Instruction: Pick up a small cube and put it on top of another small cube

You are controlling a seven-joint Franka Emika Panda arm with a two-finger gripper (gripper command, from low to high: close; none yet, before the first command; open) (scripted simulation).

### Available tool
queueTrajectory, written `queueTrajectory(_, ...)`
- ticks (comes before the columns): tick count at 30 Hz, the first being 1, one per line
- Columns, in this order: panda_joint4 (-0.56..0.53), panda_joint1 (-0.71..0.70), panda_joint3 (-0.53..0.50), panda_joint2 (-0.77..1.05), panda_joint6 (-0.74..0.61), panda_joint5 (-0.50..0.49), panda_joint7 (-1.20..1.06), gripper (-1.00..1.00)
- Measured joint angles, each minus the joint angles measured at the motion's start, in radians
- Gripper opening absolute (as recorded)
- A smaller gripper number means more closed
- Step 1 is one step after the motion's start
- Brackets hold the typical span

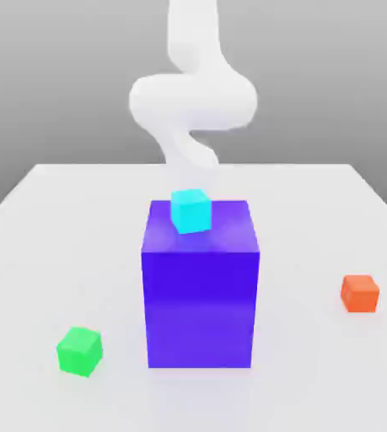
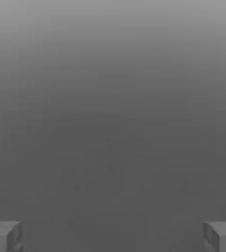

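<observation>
End effector point(image 2: 113, 236) fingers stand wide apart, gripping nothing, evidently ready for a first pick. No magenta-pink small cube can be made out; a cyan cube point(image 1: 190, 210) rests atop the big blue-violet block point(image 1: 201, 291), with green point(image 1: 80, 351) and orange point(image 1: 360, 294) cubes well apart on the worktop point(image 1: 78, 253). No writing or labels.

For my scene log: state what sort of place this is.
Most likely a simulated tabletop test scene, not a real room: a plain white table against blank grey, flat-coloured cubes such as the green cube and the big blue-violet block, and a smooth white robot arm.
</observation>
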Motion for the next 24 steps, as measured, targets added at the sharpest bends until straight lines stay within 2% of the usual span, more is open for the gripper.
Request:
queueTrajectory(11, 0.113, 0.217, -0.059, 0.407, 0.044, 0.113, -0.4, 0.0)
queueTrajectory(18, 0.183, 0.303, -0.031, 0.659, 0.074, 0.16, -0.633, 0.0)
queueTrajectory(24, 0.24, 0.358, 0.005, 0.871, 0.107, 0.142, -0.796, 0.0)
